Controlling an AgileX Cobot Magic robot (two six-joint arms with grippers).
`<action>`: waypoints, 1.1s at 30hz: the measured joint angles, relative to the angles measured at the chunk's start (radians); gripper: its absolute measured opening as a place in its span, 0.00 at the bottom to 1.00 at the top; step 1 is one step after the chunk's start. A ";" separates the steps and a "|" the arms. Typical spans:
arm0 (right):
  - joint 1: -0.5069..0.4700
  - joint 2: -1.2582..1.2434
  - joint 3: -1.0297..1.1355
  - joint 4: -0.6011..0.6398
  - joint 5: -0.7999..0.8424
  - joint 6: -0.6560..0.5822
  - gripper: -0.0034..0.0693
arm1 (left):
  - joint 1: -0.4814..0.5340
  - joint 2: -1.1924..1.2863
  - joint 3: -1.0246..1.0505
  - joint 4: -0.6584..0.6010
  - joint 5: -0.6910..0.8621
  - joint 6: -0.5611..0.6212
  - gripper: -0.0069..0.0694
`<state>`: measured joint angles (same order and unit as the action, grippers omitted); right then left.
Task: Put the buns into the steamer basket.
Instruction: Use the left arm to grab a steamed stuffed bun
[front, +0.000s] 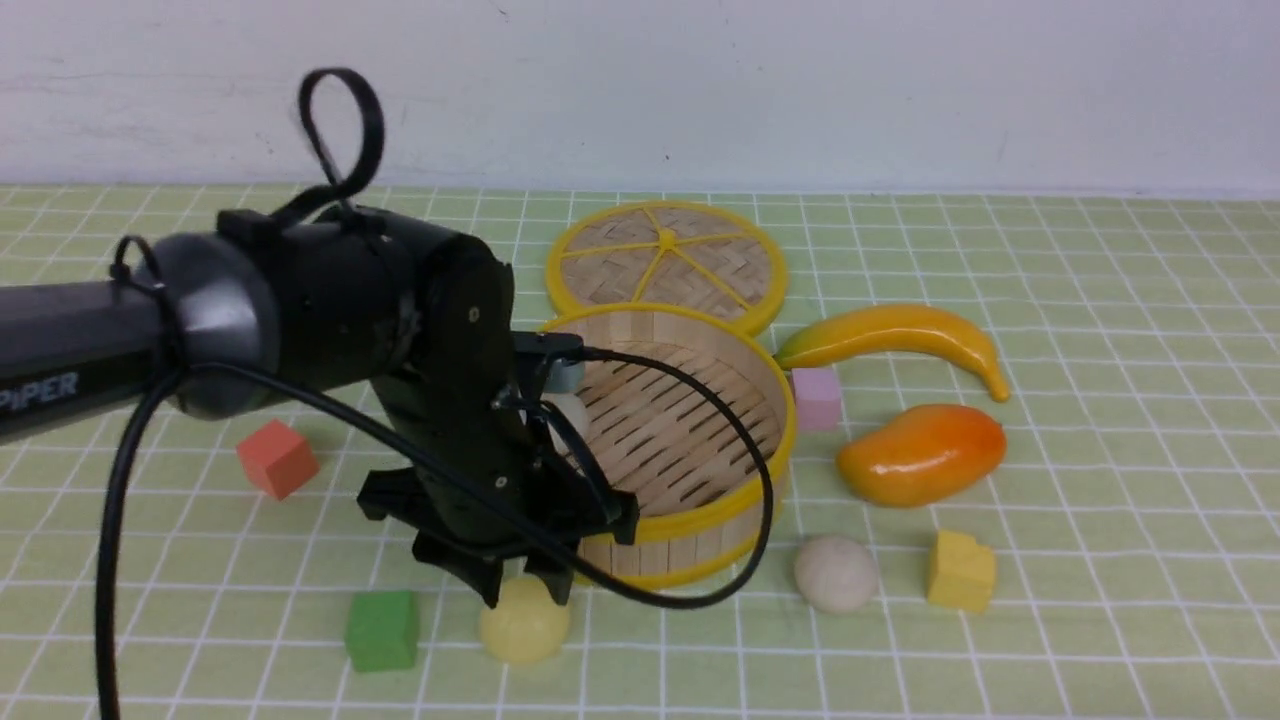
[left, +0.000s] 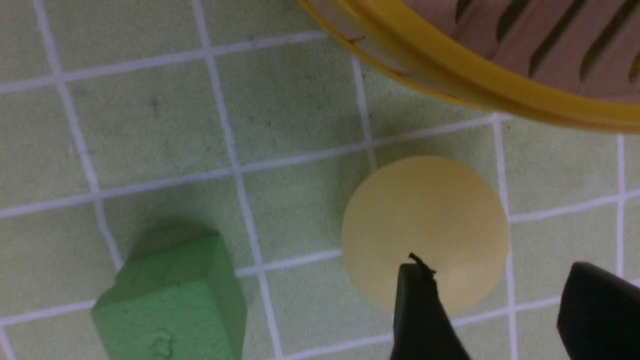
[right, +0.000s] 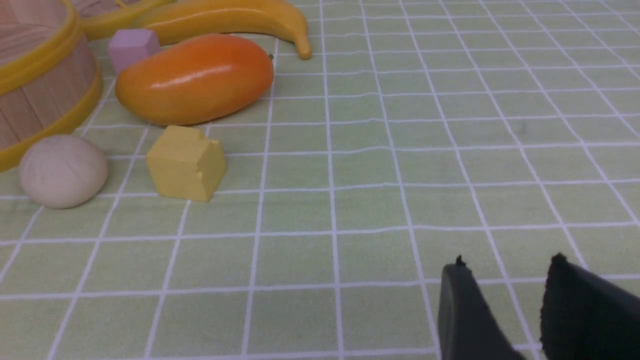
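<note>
— At the near wall of the basket, on the desk, what do we log?
— One yellow bun, just beside the basket's foot, green cube to its left. Our left claw hangs right over it, tips down.
— Claw state?
— Wide, empty. From the wrist we see one finger across the bun's edge, the other off to the side. Contact: we cannot tell.
— Other buns?
— We note a beige bun on the desk near the basket's front right, with the yellow cube just beside it. We see a third bun behind the left arm, seemingly inside the basket by its left wall, mostly hidden.
— And our right claw?
— Seen only from its own wrist: jaws apart, nothing between, low over bare desk, well apart from the beige bun.
— Rest?
— Mango, banana and pink cube right of the basket; lid behind it; red cube to its left.
</note>
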<state>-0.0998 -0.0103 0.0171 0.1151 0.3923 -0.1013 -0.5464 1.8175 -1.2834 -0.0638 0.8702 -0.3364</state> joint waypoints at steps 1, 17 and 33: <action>0.000 0.000 0.000 0.000 0.000 0.000 0.38 | 0.000 0.002 0.000 0.000 -0.001 -0.001 0.58; 0.000 0.000 0.000 0.000 0.000 0.000 0.38 | 0.000 0.039 -0.003 0.070 -0.042 -0.034 0.57; 0.000 0.000 0.000 0.000 0.000 0.000 0.38 | 0.000 0.078 -0.005 0.071 -0.029 -0.051 0.22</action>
<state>-0.0998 -0.0103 0.0171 0.1151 0.3923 -0.1013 -0.5464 1.8959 -1.2884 0.0077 0.8408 -0.3879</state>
